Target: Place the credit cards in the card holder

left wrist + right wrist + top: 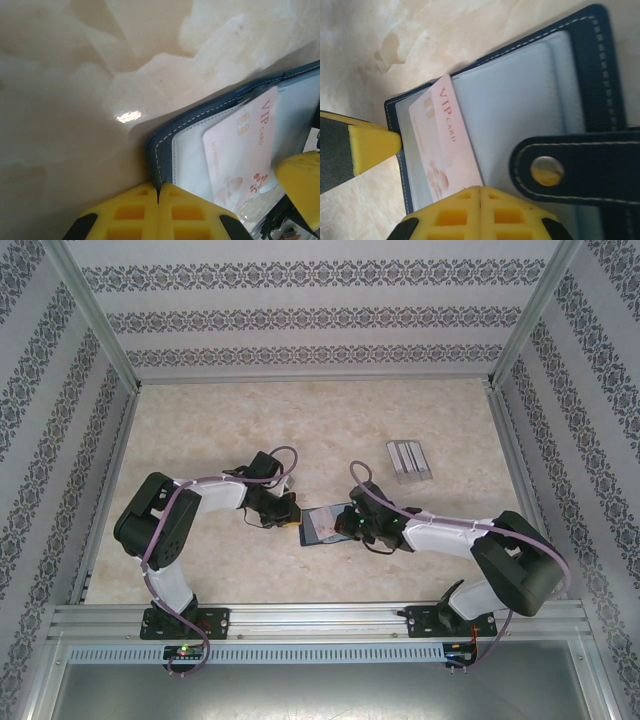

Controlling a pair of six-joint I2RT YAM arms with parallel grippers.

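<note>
The navy card holder [322, 527] lies open on the tabletop [200, 430] at centre frame. The left tool [158, 195] is pinched together on its stitched corner; the right tool [480, 195] is closed on a pale pink card [445, 140] (VIP printed on it) lying on the clear sleeve [520, 100].

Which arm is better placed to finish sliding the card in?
Right. The right gripper is shut on the card's outer end, likely ready to push it in; the left gripper pinches the card holder's corner.
</note>
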